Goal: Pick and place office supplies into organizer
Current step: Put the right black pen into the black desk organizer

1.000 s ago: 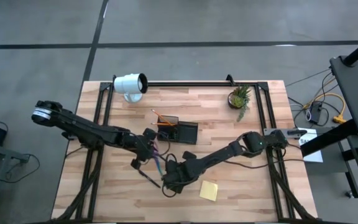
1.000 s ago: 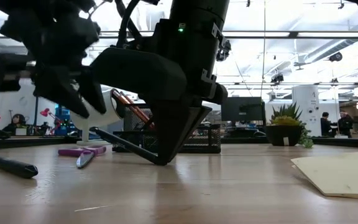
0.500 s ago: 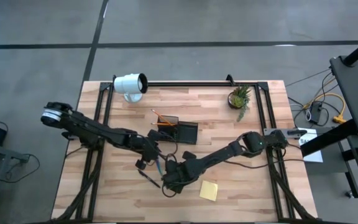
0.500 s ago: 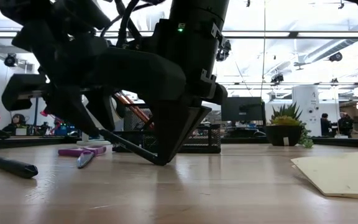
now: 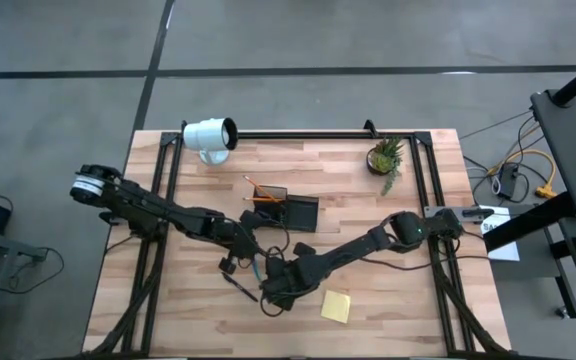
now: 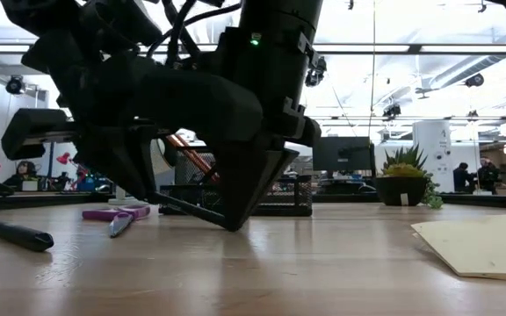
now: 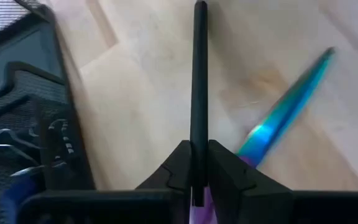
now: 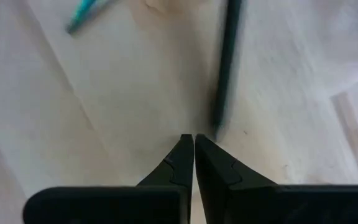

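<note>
A thin black pen (image 7: 199,74) runs slanted from my left gripper (image 7: 197,180) down to the table beside my right gripper (image 8: 194,142). My left gripper (image 5: 251,252) is shut on it, near the black mesh organizer (image 5: 293,212). Purple-handled scissors (image 7: 284,118) lie flat on the table under and beside the left gripper. My right gripper (image 5: 268,296) points down, shut, with its tips at the tabletop. A yellow sticky-note pad (image 5: 335,306) lies flat to its right. A thicker black marker (image 6: 16,235) lies on the table to the near left. My left gripper pinches the black pen's upper end (image 7: 197,152) between its two fingers, which lie nearly along the pen. It comes slanting down from the table's left. The pen tilts, its held end raised and its lower end (image 6: 222,226) on the table. My right gripper has its shut fingertips (image 8: 185,149) at the tabletop beside the pen's lower end (image 8: 218,124); whether they touch the pen I cannot tell.
Orange pencils (image 5: 256,188) stick out of the organizer's taller section. A white cylindrical lamp (image 5: 208,135) stands at the far left and a small potted plant (image 5: 385,157) at the far right. A black frame rail (image 5: 298,134) runs along the far edge.
My left gripper has moved toward the table's right and down, to the raised end of the slanted pen, and has shut on it. The pen keeps its slant, with its lower end by my right gripper.
</note>
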`<state>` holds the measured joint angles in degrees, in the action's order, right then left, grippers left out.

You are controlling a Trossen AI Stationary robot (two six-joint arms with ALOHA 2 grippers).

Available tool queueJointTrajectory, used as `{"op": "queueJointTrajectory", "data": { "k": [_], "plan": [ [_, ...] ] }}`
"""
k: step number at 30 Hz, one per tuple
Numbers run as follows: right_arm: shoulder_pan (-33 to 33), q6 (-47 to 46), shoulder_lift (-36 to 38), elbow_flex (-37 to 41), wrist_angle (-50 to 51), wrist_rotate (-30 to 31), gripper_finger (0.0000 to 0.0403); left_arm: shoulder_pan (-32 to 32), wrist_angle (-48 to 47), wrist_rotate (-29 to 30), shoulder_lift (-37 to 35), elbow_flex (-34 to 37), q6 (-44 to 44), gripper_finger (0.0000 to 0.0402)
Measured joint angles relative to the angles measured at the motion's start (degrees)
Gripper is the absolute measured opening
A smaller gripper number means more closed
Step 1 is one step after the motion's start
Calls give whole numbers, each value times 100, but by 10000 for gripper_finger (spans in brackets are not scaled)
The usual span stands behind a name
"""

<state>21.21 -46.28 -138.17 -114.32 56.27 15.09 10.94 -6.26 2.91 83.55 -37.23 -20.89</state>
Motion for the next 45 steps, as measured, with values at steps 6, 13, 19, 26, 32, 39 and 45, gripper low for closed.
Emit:
{"op": "queueJointTrajectory", "data": {
  "k": [6,13,19,26,32,39,45],
  "plan": [
    [23,21,0,-89,25,9,8,-2,-83,230,32,-7,-244,16],
    [215,-106,4,-543,730,447,8,-7,-978,813,-316,-354,-557,12],
    [495,-877,21,-1195,2133,1429,8,-2,-2467,1378,-966,-1097,-712,12],
    [690,-1553,44,-1513,2970,2085,8,-113,-4101,2980,-1313,-2295,-1659,12],
    [701,-1676,68,-1504,3093,2396,8,-797,-4974,3619,-943,-2948,-2261,12],
    [708,-1675,70,-1493,3142,2719,8,-1215,-5180,3873,-290,-3179,-3231,12],
    [706,-1663,72,-1493,3206,2743,8,-1151,-5173,3879,248,-3432,-3514,12]
  ]
}}
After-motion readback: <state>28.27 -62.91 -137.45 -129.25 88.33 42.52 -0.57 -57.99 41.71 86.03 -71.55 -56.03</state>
